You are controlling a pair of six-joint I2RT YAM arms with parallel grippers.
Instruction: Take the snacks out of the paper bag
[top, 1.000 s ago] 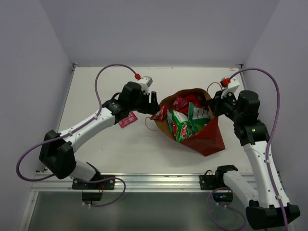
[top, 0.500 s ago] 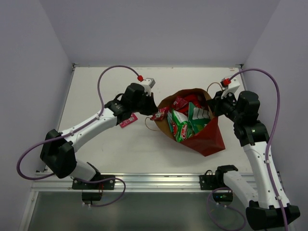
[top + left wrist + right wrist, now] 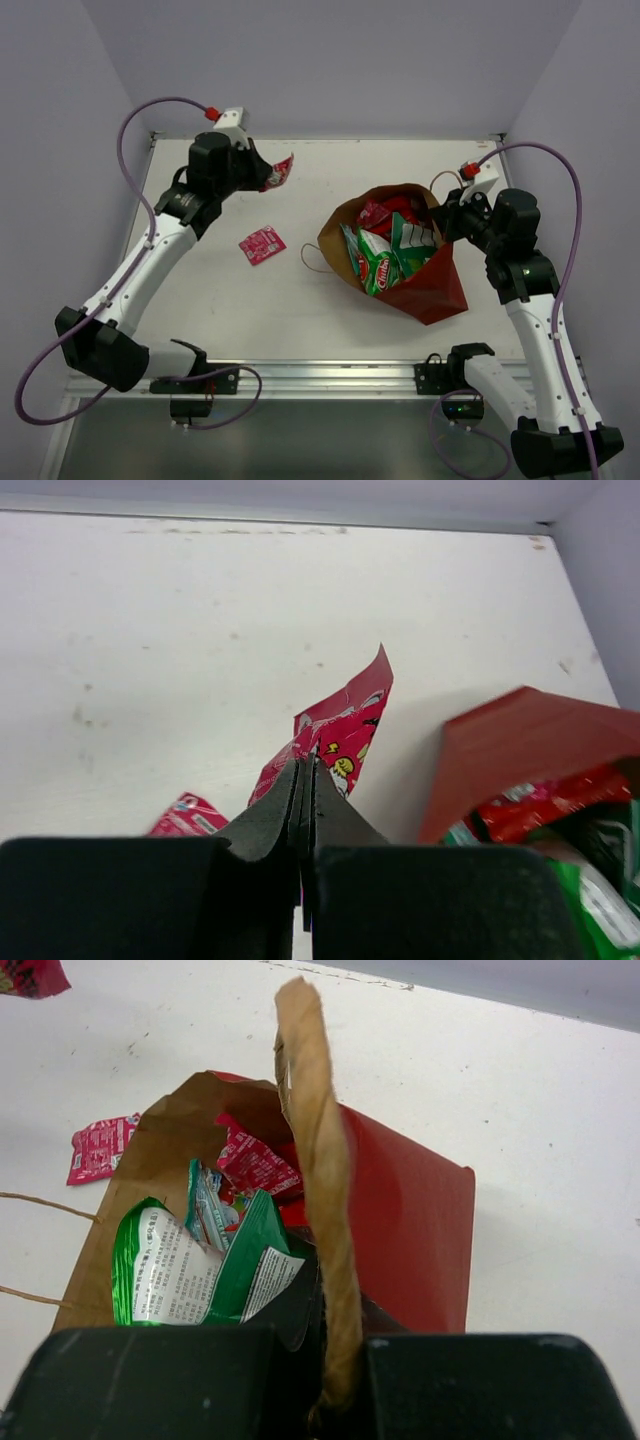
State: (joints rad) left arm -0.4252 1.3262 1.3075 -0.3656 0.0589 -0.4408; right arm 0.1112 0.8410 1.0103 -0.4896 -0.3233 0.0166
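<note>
The red paper bag (image 3: 432,285) lies on its side at the right of the table, mouth facing left, with green chip bags (image 3: 378,262) and red packets (image 3: 385,212) showing in its kraft-brown opening. My right gripper (image 3: 447,218) is shut on the bag's twisted paper handle (image 3: 318,1160) at the far rim. At the far left my left gripper (image 3: 263,178) is held above the table, shut on a small pink-red sachet (image 3: 345,730) that sticks out beyond its fingertips. A second sachet (image 3: 262,244) lies flat on the table left of the bag.
The bag's other thin handle (image 3: 312,262) loops out onto the table beside the mouth. The back wall and the table's far edge (image 3: 330,137) are close behind the left gripper. Side walls enclose the table on both sides.
The left gripper shut on a sachet at the bag's mouth, then carried it up and away to the far left. The right arm and the bag stayed still.
</note>
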